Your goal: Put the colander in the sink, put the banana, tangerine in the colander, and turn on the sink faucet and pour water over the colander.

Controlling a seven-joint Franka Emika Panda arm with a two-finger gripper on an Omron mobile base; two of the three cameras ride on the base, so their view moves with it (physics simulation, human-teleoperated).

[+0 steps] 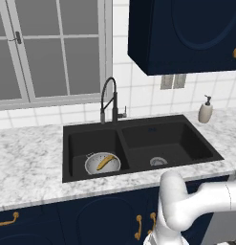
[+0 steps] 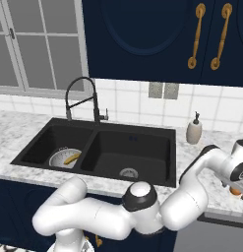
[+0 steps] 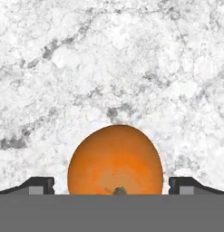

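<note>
The tool [image 3: 111, 186] stands wide open, with nothing between its jaws yet, and it looks straight down on the tangerine [image 3: 115, 159]. In the hand view one dark fingertip [image 3: 35, 185] shows to the left of the fruit and the other to the right, each a little apart from its skin, so the tangerine lies on the line between them and almost centred. It is round, with no long axis, so I judge that the turn of the hand matters little here; what matters is that the fruit is directly under the tool, and the coming move should be a straight descent and then a closing.

The tangerine rests on the marble desk [image 3: 109, 59], and in the right base view an orange spot [image 2: 234, 191] shows under the hand, well to the right of the sink [image 2: 157, 130], beyond the soap dispenser [image 2: 194, 131].

The colander [image 1: 92, 166] already sits in the left basin of the sink, near its front wall, and the banana [image 1: 105, 161] lies inside it. The sink faucet [image 1: 110, 99] stands behind the divider between the basins; no water is seen.
</note>
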